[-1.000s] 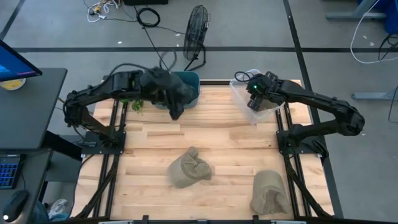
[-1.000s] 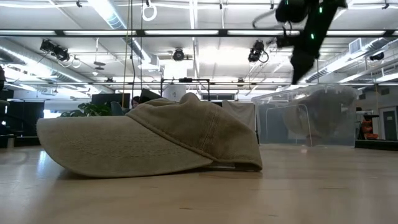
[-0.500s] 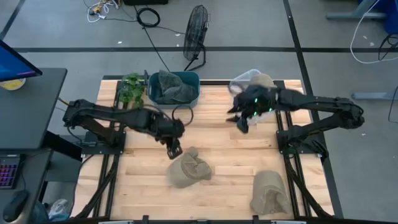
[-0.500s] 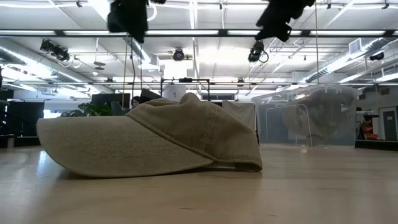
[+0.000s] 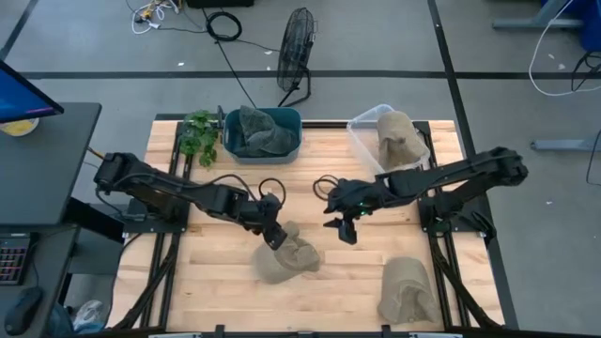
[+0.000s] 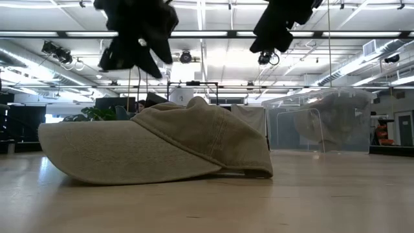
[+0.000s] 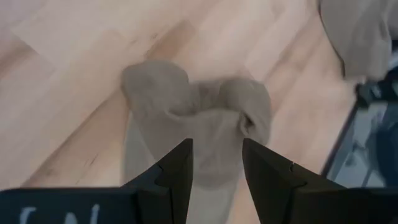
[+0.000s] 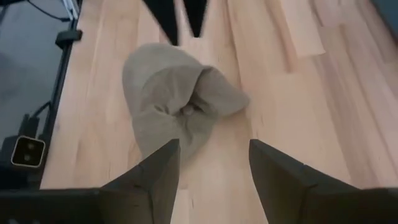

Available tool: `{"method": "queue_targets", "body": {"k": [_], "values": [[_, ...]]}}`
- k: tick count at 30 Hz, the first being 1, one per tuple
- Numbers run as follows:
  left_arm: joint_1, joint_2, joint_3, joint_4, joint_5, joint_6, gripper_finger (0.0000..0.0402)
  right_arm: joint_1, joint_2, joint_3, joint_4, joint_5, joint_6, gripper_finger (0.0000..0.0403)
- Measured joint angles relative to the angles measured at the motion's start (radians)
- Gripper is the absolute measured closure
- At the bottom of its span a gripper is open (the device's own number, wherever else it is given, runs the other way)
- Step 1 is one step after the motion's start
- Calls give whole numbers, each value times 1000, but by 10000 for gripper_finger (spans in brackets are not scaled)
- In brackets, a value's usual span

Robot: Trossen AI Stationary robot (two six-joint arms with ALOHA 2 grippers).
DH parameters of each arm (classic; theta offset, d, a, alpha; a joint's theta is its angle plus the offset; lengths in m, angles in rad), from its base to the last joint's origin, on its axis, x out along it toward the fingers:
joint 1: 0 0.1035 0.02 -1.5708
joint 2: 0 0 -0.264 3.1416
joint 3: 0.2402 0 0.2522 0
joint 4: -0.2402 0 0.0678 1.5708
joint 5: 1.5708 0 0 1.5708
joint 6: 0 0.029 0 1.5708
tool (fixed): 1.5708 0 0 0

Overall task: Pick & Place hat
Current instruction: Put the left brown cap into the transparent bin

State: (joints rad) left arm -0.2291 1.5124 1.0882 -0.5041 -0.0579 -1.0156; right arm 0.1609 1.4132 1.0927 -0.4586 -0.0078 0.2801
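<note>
A tan cap (image 5: 287, 255) lies on its brim and crown in the middle of the wooden table; it also shows in the low view (image 6: 162, 145). My left gripper (image 5: 275, 237) hangs open just above the cap's far left edge, clear of it in the low view (image 6: 132, 55); its wrist view (image 7: 216, 165) looks down on the cap (image 7: 193, 118). My right gripper (image 5: 346, 232) is open and empty, above the table to the cap's right (image 8: 214, 168). A second tan cap (image 5: 407, 289) lies at the near right.
A teal bin (image 5: 293, 120) at the far middle holds a cap. A clear bin (image 5: 362, 141) at the far right holds another cap. A small plant (image 5: 197, 136) stands left of the teal bin. Bare wood lies between the bins and the caps.
My left gripper has gone from over the teal bin toward the near edge and down, to just above the middle cap. My right gripper has gone from over the clear bin toward the table's left and near edge, stopping right of that cap. The caps on the table have kept still.
</note>
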Motion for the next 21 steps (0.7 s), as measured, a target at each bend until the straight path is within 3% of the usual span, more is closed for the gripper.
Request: {"method": "queue_targets", "body": {"k": [7,14,21], "values": [[0,0,-161,128,-187,-100,260,31,20,0,5,0,0,206],[-6,0,-259,367,-184,-144,260,30,20,0,2,0,0,206],[-44,0,-258,394,-183,-202,260,30,20,0,2,0,0,206]]}}
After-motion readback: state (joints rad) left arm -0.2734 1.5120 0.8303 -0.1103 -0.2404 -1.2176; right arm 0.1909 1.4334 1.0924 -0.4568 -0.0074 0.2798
